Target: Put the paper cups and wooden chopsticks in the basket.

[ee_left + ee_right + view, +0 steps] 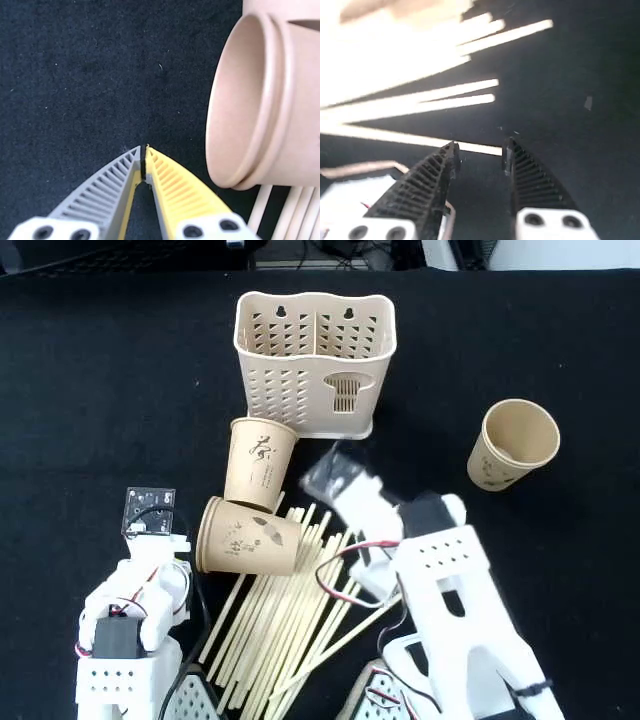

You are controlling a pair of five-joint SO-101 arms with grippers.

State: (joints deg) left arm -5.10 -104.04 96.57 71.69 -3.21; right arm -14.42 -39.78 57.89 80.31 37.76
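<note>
Wooden chopsticks (280, 610) fanned out, right gripper (480, 146) parted over them, seemingly empty, left gripper (145, 149) closed, empty.

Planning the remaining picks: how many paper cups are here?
4: the first cup in front of the basket, the second cup on its side against the chopsticks, the third cup alone to the basket's right in the high view. The fourth is mostly hidden, nested with the second.

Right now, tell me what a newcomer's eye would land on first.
The pale basket stands at the far middle of the table, with a cup and two nested, tipped cups just in front and another cup alone off to the right. A fan of chopsticks spreads at the near side, and the right gripper hangs open over them.
</note>
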